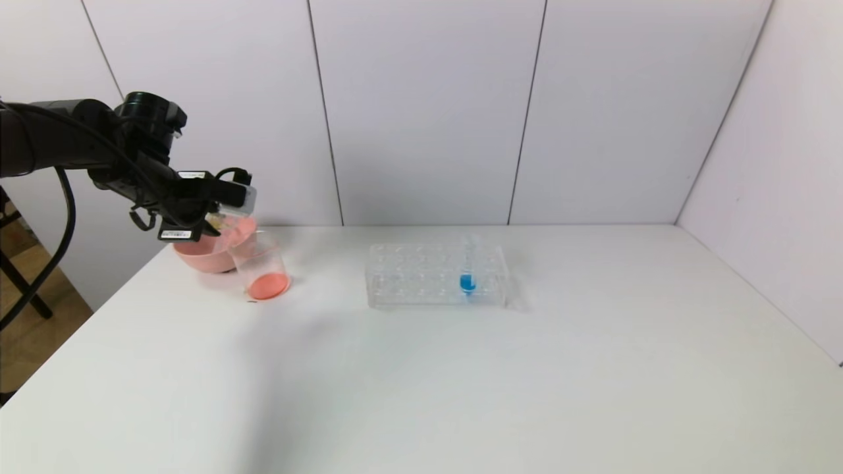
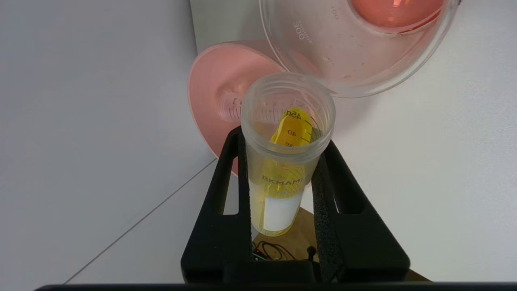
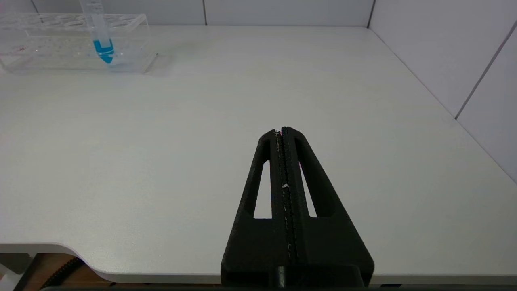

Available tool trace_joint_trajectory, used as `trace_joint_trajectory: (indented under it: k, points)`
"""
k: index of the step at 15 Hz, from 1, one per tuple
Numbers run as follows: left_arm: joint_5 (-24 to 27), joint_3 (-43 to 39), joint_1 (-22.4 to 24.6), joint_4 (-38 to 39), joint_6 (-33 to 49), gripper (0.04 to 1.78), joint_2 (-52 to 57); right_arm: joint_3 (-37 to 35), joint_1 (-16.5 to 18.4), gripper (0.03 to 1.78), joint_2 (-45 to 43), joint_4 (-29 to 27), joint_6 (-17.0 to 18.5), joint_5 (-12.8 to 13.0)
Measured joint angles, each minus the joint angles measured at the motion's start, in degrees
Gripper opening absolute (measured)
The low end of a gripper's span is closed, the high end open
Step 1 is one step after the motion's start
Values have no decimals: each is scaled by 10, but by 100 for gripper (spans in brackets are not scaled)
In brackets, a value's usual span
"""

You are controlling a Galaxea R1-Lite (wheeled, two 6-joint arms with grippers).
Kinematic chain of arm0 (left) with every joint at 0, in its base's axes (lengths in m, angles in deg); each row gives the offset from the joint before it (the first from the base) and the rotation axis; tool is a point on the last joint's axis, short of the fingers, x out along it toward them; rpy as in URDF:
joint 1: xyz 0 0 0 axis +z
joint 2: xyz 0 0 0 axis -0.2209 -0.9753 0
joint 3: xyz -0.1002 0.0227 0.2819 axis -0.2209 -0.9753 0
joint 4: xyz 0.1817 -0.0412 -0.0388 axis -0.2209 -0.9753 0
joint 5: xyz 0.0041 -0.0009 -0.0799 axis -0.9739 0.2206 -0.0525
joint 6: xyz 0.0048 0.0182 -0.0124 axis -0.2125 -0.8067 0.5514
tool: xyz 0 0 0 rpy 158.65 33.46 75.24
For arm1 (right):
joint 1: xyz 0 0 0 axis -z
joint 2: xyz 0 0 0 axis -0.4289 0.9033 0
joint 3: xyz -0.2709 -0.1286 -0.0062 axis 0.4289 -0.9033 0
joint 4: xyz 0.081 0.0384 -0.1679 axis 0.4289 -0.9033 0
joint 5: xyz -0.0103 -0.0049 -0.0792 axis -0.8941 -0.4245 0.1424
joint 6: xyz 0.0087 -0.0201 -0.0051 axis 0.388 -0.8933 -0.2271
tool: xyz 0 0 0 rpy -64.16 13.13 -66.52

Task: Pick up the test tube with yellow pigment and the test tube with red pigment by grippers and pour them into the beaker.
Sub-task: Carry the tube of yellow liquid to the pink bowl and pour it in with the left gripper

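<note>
My left gripper point(image 2: 282, 139) is shut on the test tube with yellow pigment point(image 2: 278, 190) and holds it tilted. The tube's open mouth points at the rim of the beaker point(image 2: 355, 60). Yellow liquid lies along the tube's wall near its mouth. The beaker point(image 1: 261, 266) stands on the table with red-orange liquid at its bottom. In the head view the left gripper point(image 1: 220, 217) hovers above the pink bowl at the far left. A second clear graduated tube point(image 2: 230, 107) lies in the pink bowl, with no colour showing in it. My right gripper point(image 3: 281, 130) is shut and empty, low over the table's front.
The pink bowl point(image 1: 197, 257) stands just behind the beaker, near the table's left edge; it also shows in the left wrist view point(image 2: 214, 85). A clear tube rack point(image 1: 421, 276) with a blue-liquid tube point(image 1: 467, 273) stands mid-table. Walls close the back and the right.
</note>
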Motion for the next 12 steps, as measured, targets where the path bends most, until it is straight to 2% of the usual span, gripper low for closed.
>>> trace_joint_trajectory:
  k: [3,12]
  points:
    - [0,0,0,-26,2,45,2,0,0,11,0,0,0,0]
    - [1,1,0,-30,5,45,6,0,0,11,0,0,0,0]
